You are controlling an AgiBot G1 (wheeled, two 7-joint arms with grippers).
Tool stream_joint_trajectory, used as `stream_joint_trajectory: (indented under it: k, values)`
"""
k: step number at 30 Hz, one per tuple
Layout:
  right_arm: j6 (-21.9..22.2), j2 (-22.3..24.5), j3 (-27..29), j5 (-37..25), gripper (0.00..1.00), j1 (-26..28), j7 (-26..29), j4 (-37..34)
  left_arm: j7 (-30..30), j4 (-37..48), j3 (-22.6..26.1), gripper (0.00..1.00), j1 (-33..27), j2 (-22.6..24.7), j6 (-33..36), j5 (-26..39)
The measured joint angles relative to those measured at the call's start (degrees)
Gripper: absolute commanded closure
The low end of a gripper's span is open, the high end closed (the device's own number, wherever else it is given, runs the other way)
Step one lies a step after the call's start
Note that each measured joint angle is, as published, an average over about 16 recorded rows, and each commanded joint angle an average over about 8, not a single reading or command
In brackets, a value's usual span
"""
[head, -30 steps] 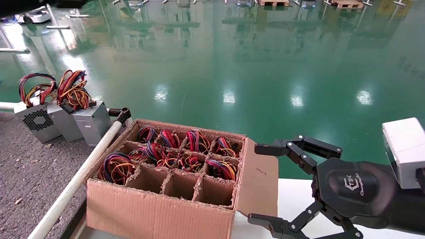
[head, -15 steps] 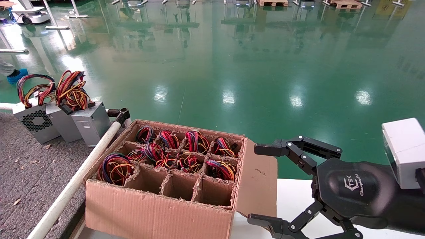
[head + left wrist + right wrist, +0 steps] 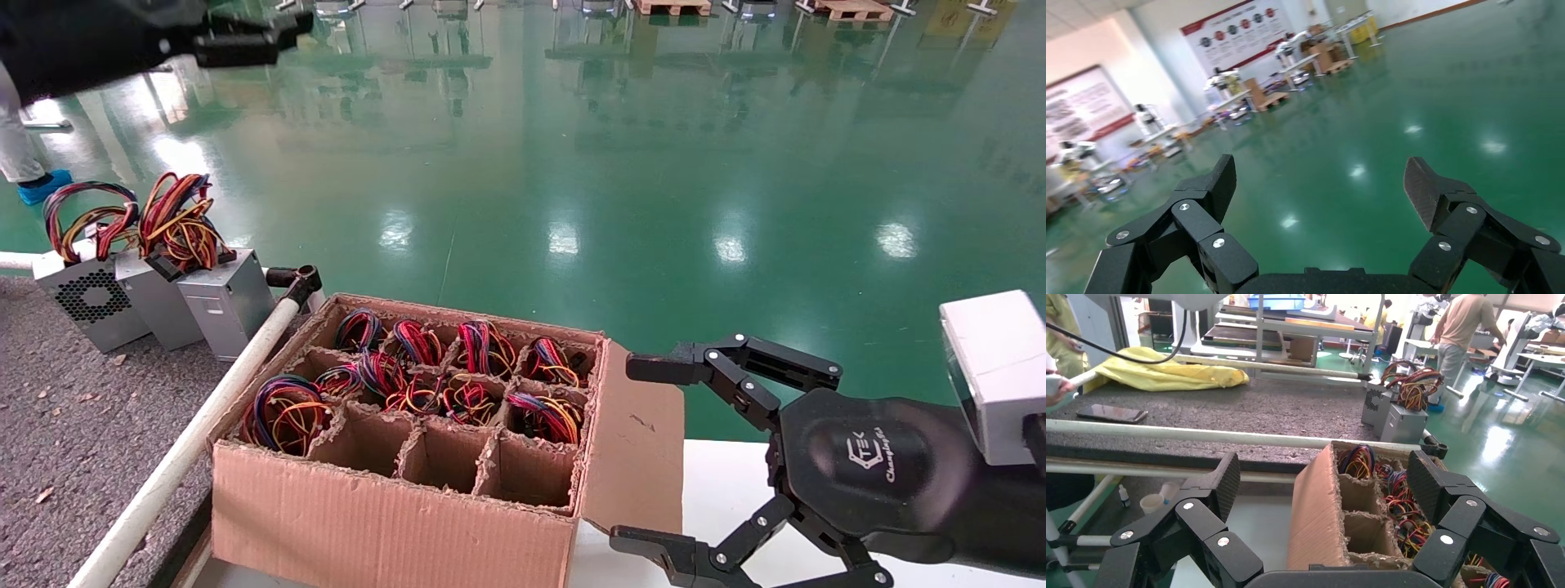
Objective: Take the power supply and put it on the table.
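Grey PSU: already sitting on the carpet table, far left, first in a row of three boxes, fan grille facing us
Left gripper: spread wide, up over the green floor, mostly cut off in head view
Right gripper: wide open beside the cardboard box, holding nothing, lower finger partly cropped

We saw a cardboard box with divider cells, its far cells holding coloured wire bundles and three near cells empty. It sat on a white surface. Beyond lay a glossy green floor. In the right wrist view, a yellow cloth and a dark phone lay flat, well apart from the box, and a person stood farther off.
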Motion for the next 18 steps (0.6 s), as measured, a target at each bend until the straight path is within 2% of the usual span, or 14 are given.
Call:
stream_joint_trajectory:
  k: [18]
  values:
    - [0.0,0.0,0.0,0.0,0.00,0.0,0.0,0.0,-3.8,-16.0,-2.5,0.00,16.1,-8.0,12.9,-13.1]
